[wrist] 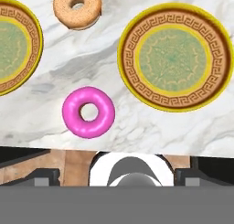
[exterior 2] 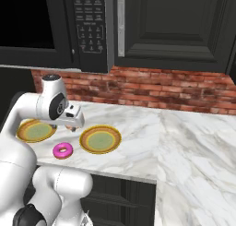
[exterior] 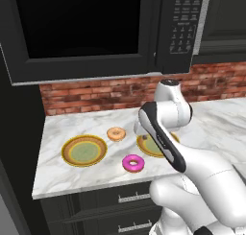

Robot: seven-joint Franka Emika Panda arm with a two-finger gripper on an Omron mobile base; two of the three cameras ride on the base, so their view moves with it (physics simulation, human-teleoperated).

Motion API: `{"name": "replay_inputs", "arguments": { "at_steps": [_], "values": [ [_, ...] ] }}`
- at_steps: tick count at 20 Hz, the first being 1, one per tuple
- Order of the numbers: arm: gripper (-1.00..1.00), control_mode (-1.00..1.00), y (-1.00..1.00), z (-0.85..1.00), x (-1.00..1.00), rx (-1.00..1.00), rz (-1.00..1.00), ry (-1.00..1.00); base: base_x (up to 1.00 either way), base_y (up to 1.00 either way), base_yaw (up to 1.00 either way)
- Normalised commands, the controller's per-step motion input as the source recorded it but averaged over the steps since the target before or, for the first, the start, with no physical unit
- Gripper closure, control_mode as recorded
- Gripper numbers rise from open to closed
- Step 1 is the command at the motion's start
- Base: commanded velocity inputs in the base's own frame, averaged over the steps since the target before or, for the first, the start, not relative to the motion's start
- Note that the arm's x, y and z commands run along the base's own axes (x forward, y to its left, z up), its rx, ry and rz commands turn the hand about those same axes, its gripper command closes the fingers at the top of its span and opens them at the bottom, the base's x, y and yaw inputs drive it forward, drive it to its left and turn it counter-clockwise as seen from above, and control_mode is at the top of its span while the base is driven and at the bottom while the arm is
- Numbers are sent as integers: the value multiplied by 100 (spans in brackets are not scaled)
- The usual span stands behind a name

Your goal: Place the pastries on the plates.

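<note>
- Counter front edge: the marble counter (exterior: 62,171) carries all task items; dark drawers sit below it.
- Pink donut (wrist: 88,112): lies flat nearest the counter's front edge, between the two plates and apart from both. It rests on bare marble, not on a plate.
- Handling, judged: a ring donut is likely light and soft, and the frosting may smear or mark under pressure. A gentle pinch across the ring from outside, or one finger through the hole and one on the outer wall, looks most secure. Excess squeeze could deform it.
- Gripper (exterior 2: 71,126): held above the counter between the plates, jaws spread wide and released, nothing grasped. The hand view looks straight down on the pastries.
- Right plate (wrist: 175,62): round, shallow, yellow rim, brown patterned ring, green centre; nothing on it. It lies just beside the pink donut, to the right.
- Left plate (exterior: 84,150): matching pattern, also bare, well apart from the right plate.
- Tan donut (wrist: 77,8): lies flat farther back, between the plates, nearer the left one. The same grip advice applies.
- Brick backsplash (exterior 2: 175,89) and microwave (exterior: 96,28): behind and above the work area.
- Count: two donuts, two plates, no pastry yet placed.
</note>
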Motion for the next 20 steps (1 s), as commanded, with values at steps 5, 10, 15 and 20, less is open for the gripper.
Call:
{"name": "replay_inputs", "arguments": {
  "at_steps": [5,10,15,20],
  "values": [
    [-100,-100,11,-42,7,0,0,4,0,0,0],
    [-100,-100,12,-44,14,0,0,4,0,0,0],
    [-100,-100,3,-43,15,0,0,1,0,0,0],
    [-100,-100,3,-44,8,0,0,0,0,0,0]
  ]
}}
